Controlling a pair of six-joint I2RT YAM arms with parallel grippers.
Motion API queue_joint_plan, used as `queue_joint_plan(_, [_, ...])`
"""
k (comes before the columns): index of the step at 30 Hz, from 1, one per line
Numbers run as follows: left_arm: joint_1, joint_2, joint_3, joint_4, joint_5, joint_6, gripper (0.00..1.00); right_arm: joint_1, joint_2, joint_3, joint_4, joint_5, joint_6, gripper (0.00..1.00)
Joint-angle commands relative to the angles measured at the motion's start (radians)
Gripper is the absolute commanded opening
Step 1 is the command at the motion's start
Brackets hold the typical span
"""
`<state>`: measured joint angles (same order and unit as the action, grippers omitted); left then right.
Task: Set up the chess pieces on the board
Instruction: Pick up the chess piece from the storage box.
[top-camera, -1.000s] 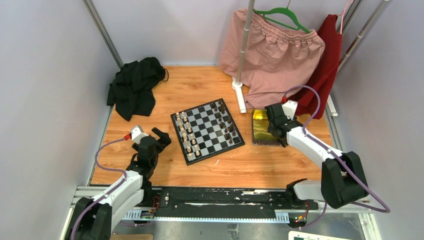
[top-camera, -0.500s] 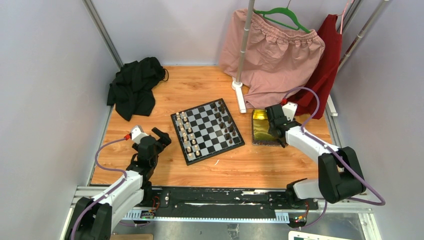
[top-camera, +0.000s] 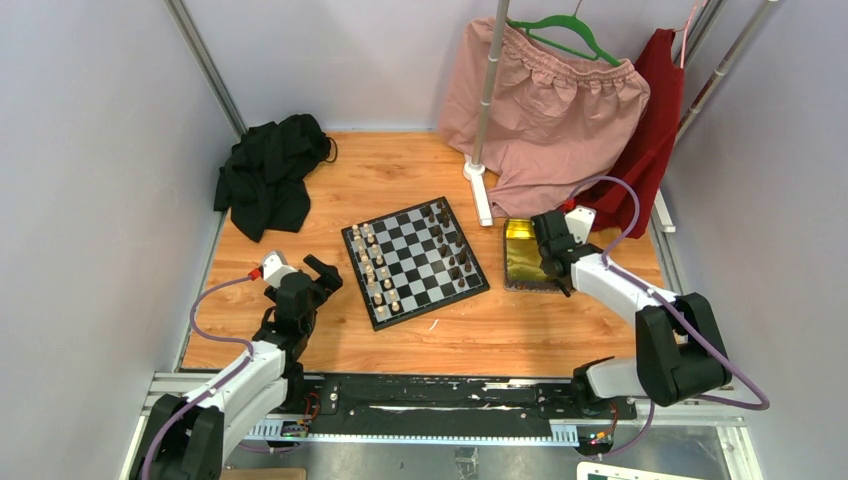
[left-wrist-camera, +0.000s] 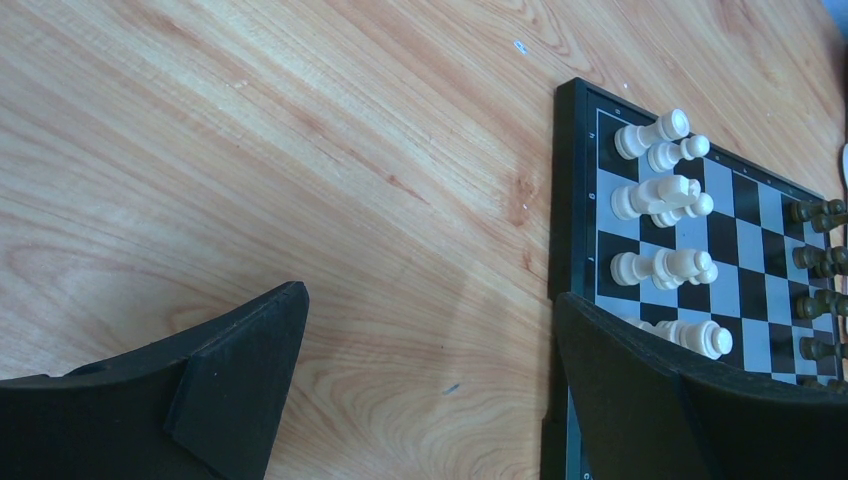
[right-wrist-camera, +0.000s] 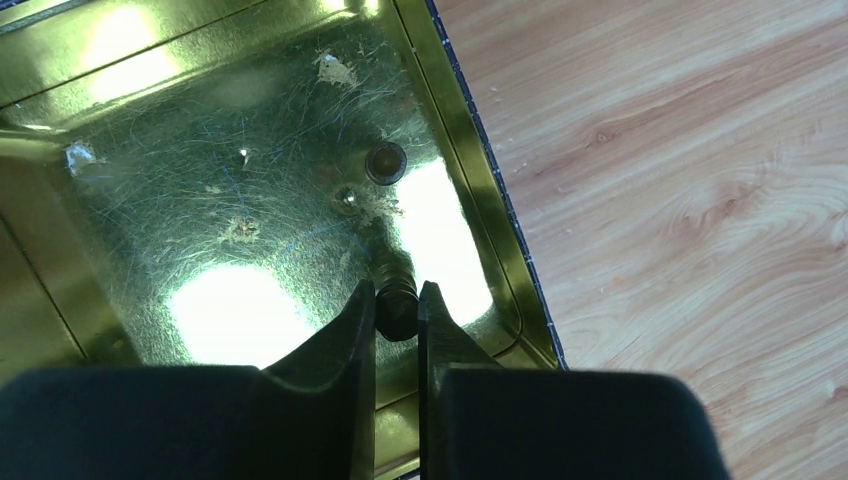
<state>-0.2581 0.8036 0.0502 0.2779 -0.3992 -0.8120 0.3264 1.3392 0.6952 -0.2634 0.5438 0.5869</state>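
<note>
A pale wooden desk (top-camera: 560, 330) holds a black-and-white chequered chessboard (top-camera: 415, 262) at centre. Toward the right edge, inside a shiny yellow metal tin (top-camera: 518, 255), the right jaws pinch a tiny dark brown chessman (right-wrist-camera: 397, 300) by their tips; lifting could let it slip. The left jaws are spread.

The overhead view is evenly lit, with soft shadows on the desk (top-camera: 400, 170). White glare is thrown off the scratched tin (right-wrist-camera: 200, 190) at centre frame, and the right hand (right-wrist-camera: 397, 310) is blurred along the bottom edge.
</note>
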Motion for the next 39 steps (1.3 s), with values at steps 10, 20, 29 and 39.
queue_joint_plan(10, [0.003, 0.001, 0.009, 0.029, -0.001, 0.0, 1.0, -0.015, -0.112, 0.013, -0.003, -0.035, -0.065, 0.0])
queue_joint_plan(20, [0.003, -0.006, 0.008, 0.029, -0.001, 0.002, 1.0, -0.015, -0.166, 0.044, 0.014, -0.15, -0.116, 0.0])
queue_joint_plan(29, [0.003, -0.001, 0.01, 0.029, -0.004, 0.0, 1.0, 0.025, -0.121, 0.187, 0.01, -0.335, -0.235, 0.0])
queue_joint_plan(39, [0.003, 0.003, 0.01, 0.029, -0.008, 0.002, 1.0, 0.123, 0.082, 0.399, -0.019, -0.422, -0.353, 0.0])
